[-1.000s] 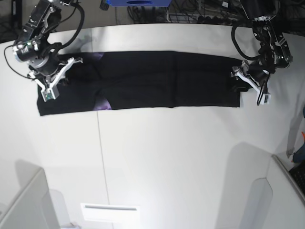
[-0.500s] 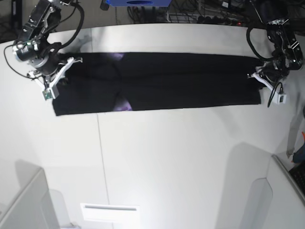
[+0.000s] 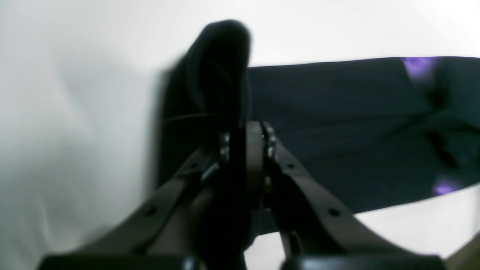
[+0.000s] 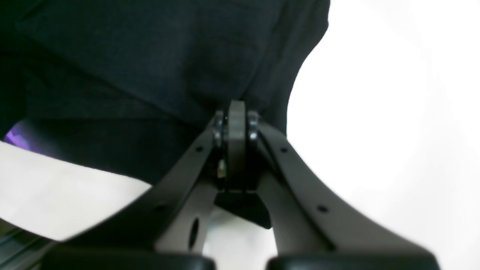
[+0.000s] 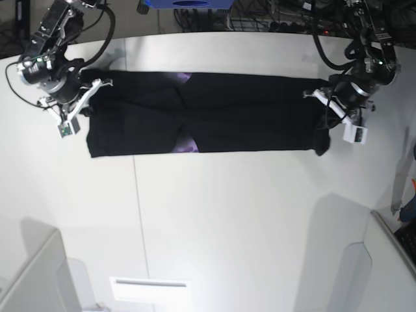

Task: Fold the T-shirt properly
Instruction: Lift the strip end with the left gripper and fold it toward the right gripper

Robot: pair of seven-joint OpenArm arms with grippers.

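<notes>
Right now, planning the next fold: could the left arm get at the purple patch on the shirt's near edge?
Probably not yet. The left gripper is shut on the T-shirt at its far end, and the purple patch lies mid-shirt; it would have to let go first.

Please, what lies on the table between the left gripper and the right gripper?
In the base view, only the T-shirt spans between the right gripper and the left gripper, folded into a long black band on the white table; each gripper pinches one end.
</notes>
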